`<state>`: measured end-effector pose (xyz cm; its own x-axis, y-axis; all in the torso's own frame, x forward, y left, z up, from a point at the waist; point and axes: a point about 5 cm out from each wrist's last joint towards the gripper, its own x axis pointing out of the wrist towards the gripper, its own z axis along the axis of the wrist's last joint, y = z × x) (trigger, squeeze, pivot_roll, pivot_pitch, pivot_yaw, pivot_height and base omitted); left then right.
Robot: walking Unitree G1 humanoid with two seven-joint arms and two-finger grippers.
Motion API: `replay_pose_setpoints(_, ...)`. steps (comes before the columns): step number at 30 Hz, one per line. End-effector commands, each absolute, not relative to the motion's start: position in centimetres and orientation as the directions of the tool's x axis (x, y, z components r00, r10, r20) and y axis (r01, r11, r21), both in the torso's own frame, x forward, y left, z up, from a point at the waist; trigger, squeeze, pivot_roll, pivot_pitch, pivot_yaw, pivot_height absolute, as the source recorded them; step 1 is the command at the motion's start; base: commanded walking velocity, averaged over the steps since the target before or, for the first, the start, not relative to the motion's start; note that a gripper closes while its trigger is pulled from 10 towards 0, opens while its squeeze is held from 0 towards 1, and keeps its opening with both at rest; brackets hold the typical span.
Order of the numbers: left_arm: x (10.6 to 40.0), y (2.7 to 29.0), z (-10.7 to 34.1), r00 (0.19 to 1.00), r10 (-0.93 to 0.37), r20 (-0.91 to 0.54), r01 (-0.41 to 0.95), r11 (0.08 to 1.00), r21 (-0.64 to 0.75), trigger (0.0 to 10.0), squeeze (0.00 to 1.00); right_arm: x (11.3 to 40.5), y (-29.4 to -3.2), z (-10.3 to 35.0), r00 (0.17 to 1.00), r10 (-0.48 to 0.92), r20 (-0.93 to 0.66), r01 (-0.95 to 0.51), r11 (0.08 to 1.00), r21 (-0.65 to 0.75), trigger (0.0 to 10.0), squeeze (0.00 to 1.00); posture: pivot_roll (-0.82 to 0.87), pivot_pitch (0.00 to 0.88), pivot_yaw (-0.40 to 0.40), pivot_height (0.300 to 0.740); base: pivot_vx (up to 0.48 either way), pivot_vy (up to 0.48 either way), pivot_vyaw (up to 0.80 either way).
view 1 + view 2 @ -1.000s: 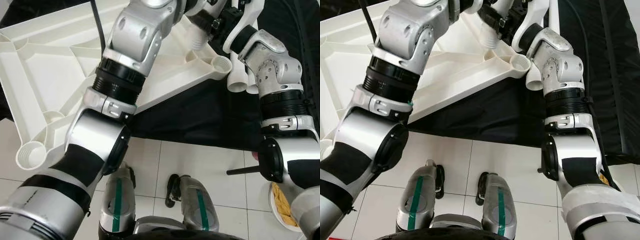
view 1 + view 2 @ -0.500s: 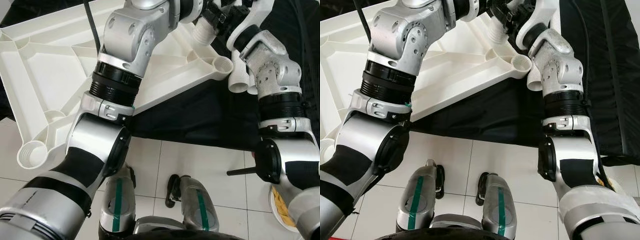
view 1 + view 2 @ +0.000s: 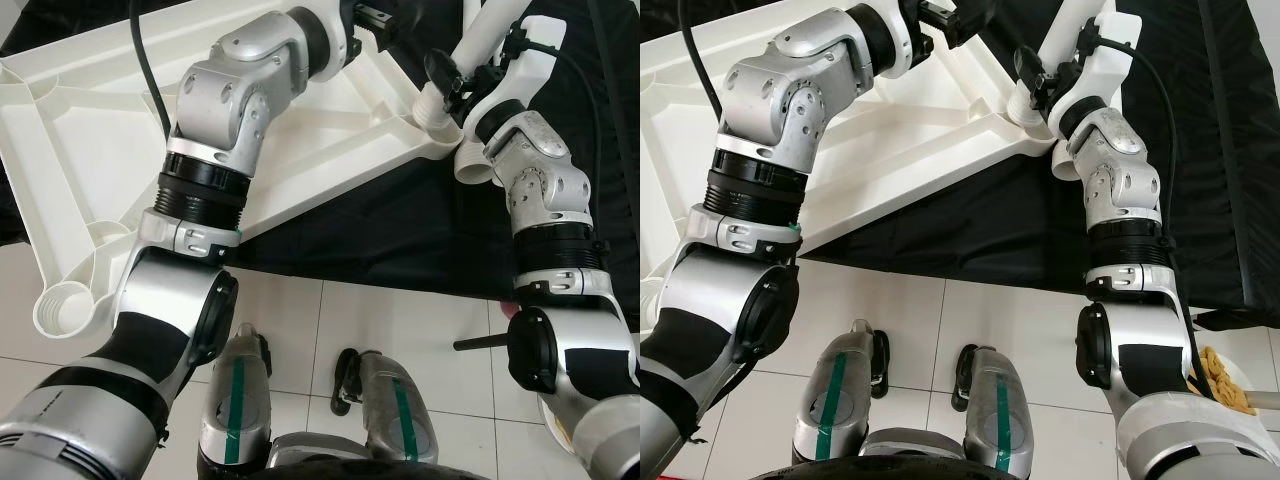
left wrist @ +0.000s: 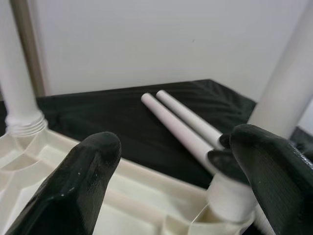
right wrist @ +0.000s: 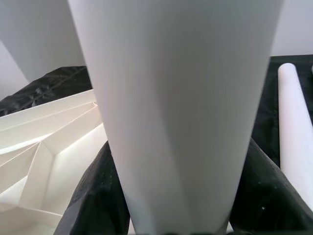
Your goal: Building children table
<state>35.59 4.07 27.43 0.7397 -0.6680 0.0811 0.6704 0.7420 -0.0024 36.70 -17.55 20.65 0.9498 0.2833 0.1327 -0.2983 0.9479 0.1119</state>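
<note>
The white tabletop [image 3: 100,130] lies upside down on a black cloth. My right gripper [image 3: 450,80] is shut on a white leg [image 3: 485,30], held nearly upright with its threaded end [image 3: 432,100] at the near right corner socket [image 3: 440,128]. The right wrist view has that leg [image 5: 176,112] between the black fingers [image 5: 93,196]. My left gripper [image 3: 375,15] hovers open over the tabletop's far side, a little left of the leg, its fingers [image 4: 88,181] holding nothing. Another leg [image 4: 22,98] stands in a far socket.
Two loose legs [image 4: 181,122] lie on the cloth behind the tabletop, and a tube end [image 3: 470,165] sticks out beside the corner. An open socket [image 3: 62,305] is at the near left corner. On the tiled floor are my feet, a black stick [image 3: 480,343] and a white basin with a yellow mop.
The leg has swung more upright and its threaded end has come down to the corner socket. My left gripper has drawn away from the leg to the left.
</note>
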Motion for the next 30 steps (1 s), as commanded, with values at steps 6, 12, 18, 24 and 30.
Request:
replay_pose_setpoints(6, 35.2, 4.6, 25.5, 0.783, -0.62, 0.048, 0.618, 0.784, 0.057, 10.0, 0.0, 36.0, -17.9, 19.7, 0.964, 0.226, 0.144, -0.239, 0.967, 0.085, 10.0, 0.0, 0.08, 0.02, -0.045, 0.74, 0.0, 0.0, 0.0)
replay_pose_setpoints(12, 33.3, 3.9, 22.3, 0.769, -0.639, -0.004, 0.63, 0.758, 0.172, 10.0, 0.0, 35.6, -18.2, 18.9, 0.977, 0.155, 0.148, -0.174, 0.976, 0.129, 10.0, 0.0, 0.08, 0.013, -0.05, 0.74, 0.0, 0.0, 0.0)
replay_pose_setpoints(18, 32.3, 3.4, 20.6, 0.74, -0.67, -0.054, 0.663, 0.715, 0.222, 10.0, 0.0, 35.5, -18.3, 18.7, 0.98, 0.123, 0.157, -0.144, 0.98, 0.134, 10.0, 0.0, 0.08, 0.019, -0.05, 0.74, 0.0, 0.0, 0.0)
replay_pose_setpoints(24, 31.2, 3.0, 19.4, 0.693, -0.716, -0.085, 0.712, 0.661, 0.236, 10.0, 0.0, 35.7, -18.1, 18.7, 0.98, 0.121, 0.158, -0.14, 0.984, 0.113, 10.0, 0.0, 0.08, 0.035, -0.052, 0.74, 0.0, 0.0, 0.0)
replay_pose_setpoints(30, 30.2, 2.8, 18.6, 0.661, -0.742, -0.114, 0.744, 0.626, 0.235, 10.0, 0.0, 36.1, -18.3, 18.8, 0.98, 0.106, 0.17, -0.129, 0.982, 0.135, 10.0, 0.0, 0.09, 0.062, -0.055, 0.74, 0.0, 0.0, 0.0)
